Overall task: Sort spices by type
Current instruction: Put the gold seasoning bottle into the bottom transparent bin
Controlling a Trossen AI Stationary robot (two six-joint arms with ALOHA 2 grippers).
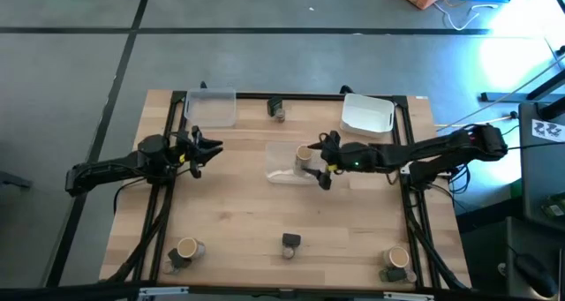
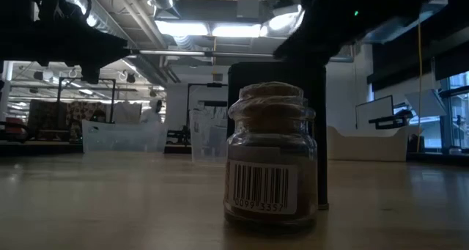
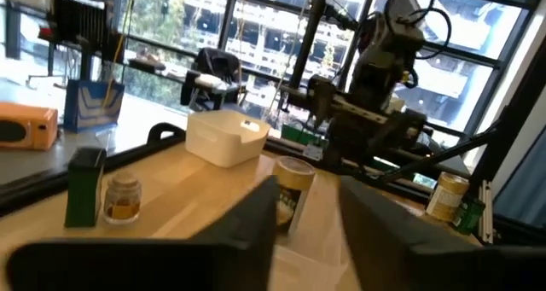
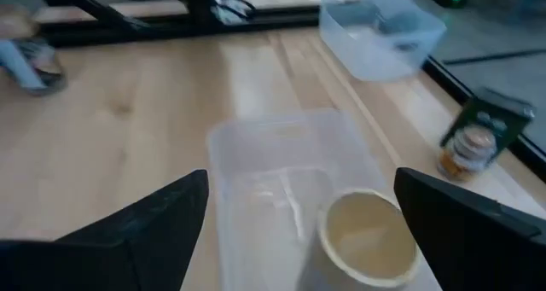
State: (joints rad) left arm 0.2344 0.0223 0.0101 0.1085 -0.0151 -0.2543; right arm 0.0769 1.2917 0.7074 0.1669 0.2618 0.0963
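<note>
Hovering over the clear tub (image 1: 287, 164) in the middle of the table (image 1: 238, 213), the right gripper (image 1: 323, 162) had its fingers spread wide, with a tan spice can (image 1: 304, 155) standing in the tub right between them. The left gripper (image 1: 205, 148) waited off to the side with its fingers open and holding nothing, while more spices sat far apart: a small jar (image 1: 290, 243) at the front edge, cans at the front corners and a pair by the back rail. I thought the can could tip over if a finger bumped it on the way up, because it stood so close to both of them.
</note>
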